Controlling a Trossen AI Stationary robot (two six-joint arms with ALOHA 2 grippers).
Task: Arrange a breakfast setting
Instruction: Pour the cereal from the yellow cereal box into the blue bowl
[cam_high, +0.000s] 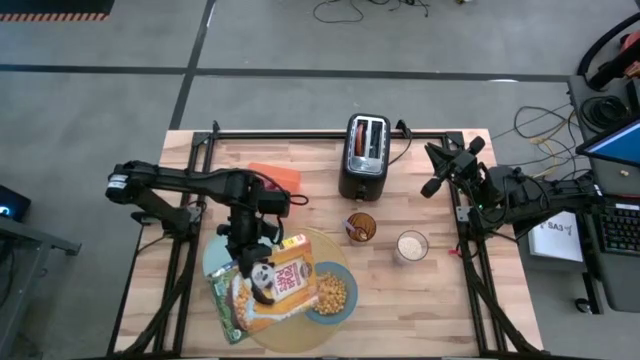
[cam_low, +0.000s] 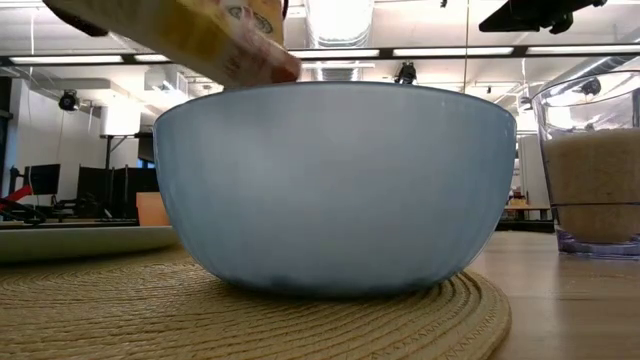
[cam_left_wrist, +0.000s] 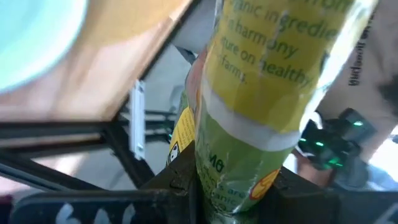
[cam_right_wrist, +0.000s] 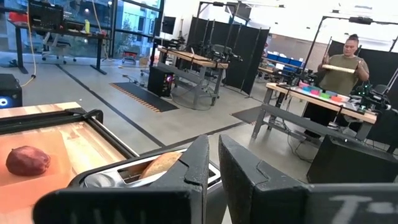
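My left gripper (cam_high: 250, 252) is shut on a yellow and green cereal box (cam_high: 268, 285), which it holds tilted over the round tan placemat (cam_high: 345, 262). The box's upper corner (cam_low: 255, 55) hangs just above the rim of the blue bowl (cam_high: 331, 291), which holds yellow cereal and stands on the placemat (cam_low: 250, 310). The pale blue plate (cam_high: 212, 258) lies on the mat's left part, mostly under the box. My right gripper (cam_high: 432, 186) is shut and empty, raised right of the toaster. The red apple (cam_right_wrist: 28, 160) lies on an orange board. A bagel (cam_right_wrist: 158, 165) sticks out of the toaster. My left gripper pinches the cereal box between its two fingers near the box's green end (cam_left_wrist: 230, 174). The fingers (cam_left_wrist: 180, 186) stand on either side of the narrow printed side panel. The box is lifted clear, tilted, and reaches away from the fingers toward the bowl.
The black toaster (cam_high: 365, 155) stands at the far middle. The orange board (cam_high: 277, 174) lies left of it. A small dark cup (cam_high: 360, 227) and a glass with pale contents (cam_high: 411, 245) stand right of the placemat. Bare wood shows at the near right.
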